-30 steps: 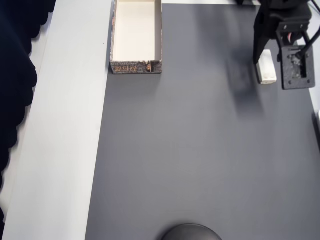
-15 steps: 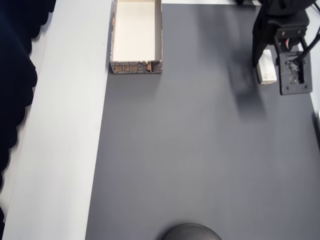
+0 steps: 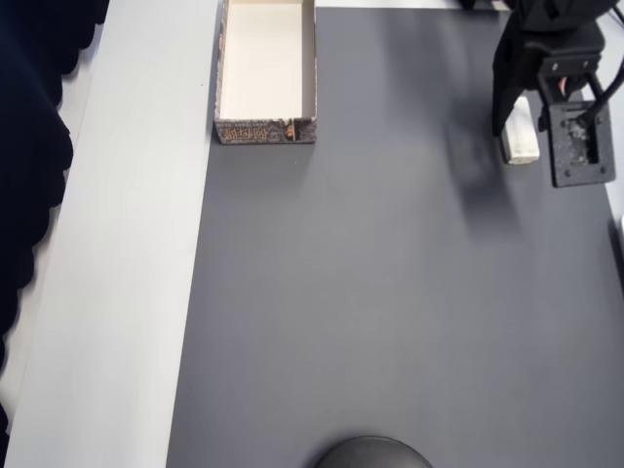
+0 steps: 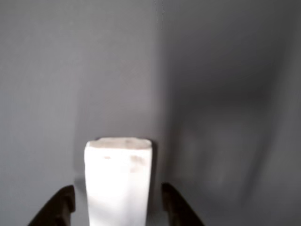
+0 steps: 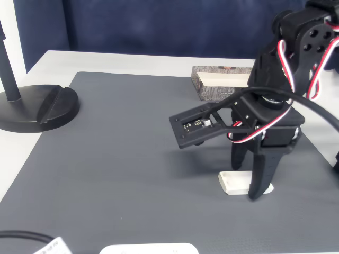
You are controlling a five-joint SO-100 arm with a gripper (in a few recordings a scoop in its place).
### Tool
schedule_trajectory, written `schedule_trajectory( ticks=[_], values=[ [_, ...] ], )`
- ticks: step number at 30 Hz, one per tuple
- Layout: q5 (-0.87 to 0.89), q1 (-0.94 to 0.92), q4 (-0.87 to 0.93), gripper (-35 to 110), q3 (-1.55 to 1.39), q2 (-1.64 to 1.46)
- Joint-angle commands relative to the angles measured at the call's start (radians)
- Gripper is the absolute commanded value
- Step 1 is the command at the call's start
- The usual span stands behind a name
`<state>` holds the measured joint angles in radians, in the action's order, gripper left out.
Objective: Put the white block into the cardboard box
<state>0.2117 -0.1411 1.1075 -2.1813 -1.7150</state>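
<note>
The cardboard box (image 3: 266, 73) holds nothing, its cream inside bare. The white block (image 5: 235, 181) lies on the grey mat (image 3: 390, 292), well apart from the box. The gripper (image 5: 248, 181) stands spread astride it; the wrist view shows gaps between block (image 4: 118, 183) and both fingers.

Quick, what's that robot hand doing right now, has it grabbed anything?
Hand: open, its fingers either side of the white block, which lies on the mat; not gripped yet.

White table (image 5: 132, 61), dark grey mat (image 5: 132, 143) bearing cardboard box (image 3: 265, 73), white block (image 5: 235, 181), black lamp base (image 5: 37, 106)
</note>
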Motion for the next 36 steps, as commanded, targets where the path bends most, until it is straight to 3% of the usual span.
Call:
schedule_trajectory(
  ticks=[1,36],
  values=[
    [0.008,0.015,-0.012,25,0.058,0.002],
    [0.032,0.023,0.014,24,0.037,0.006]
  ],
)
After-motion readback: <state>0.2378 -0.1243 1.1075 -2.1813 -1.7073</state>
